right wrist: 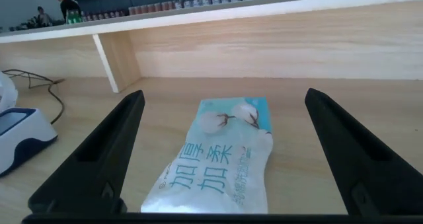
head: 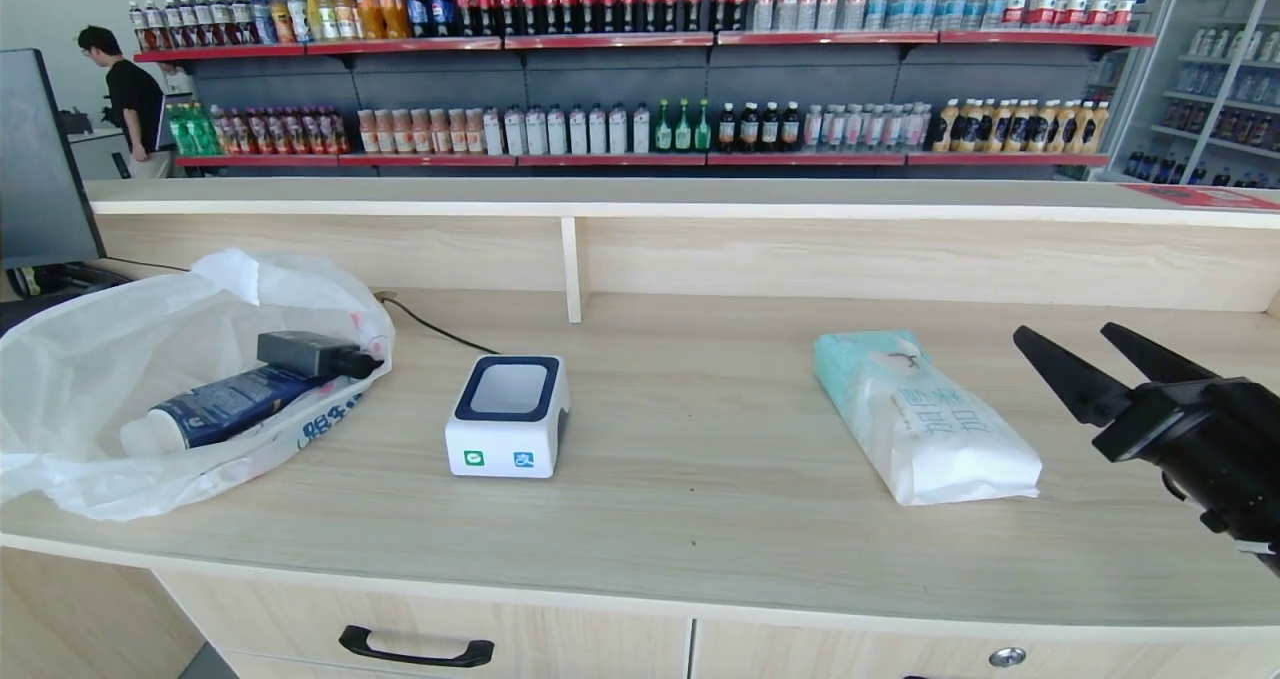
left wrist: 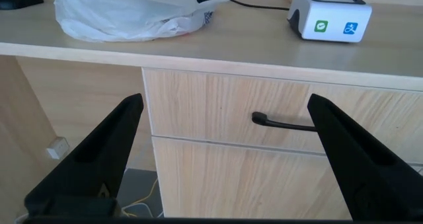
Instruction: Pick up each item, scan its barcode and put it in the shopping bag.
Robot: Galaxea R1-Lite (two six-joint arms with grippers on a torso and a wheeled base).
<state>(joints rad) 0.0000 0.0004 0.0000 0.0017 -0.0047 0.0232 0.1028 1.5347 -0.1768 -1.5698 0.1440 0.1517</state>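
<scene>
Light wood checkout counter [head: 700, 499]. Drinks shelves behind it.

- Soft pack of tissues, pale teal and white film [head: 920, 416]: lies flat on the counter's right half, long axis running front to back, untouched. Well apart from the scanner.
- Right gripper [head: 1064, 332]: black fingers spread wide, nothing between them. It hangs above the counter just right of the tissue pack. In the right wrist view the pack lies between and beyond the two fingers.
- Small white box scanner with dark blue framed window [head: 509, 416]: near the counter's middle, window tilted up. Black cable [head: 430, 324] runs from behind it toward the back wall.
- White translucent plastic shopping bag [head: 100, 379]: slumped at the left end, mouth facing the scanner. Inside, a dark blue tube with white cap [head: 225, 406] lies on its side, a dark grey boxy item [head: 315, 353] resting on top of it.
- Left gripper [left wrist: 225, 105]: fingers wide apart, empty, just above counter level, facing the drawer front and its black handle [left wrist: 284, 123].
</scene>
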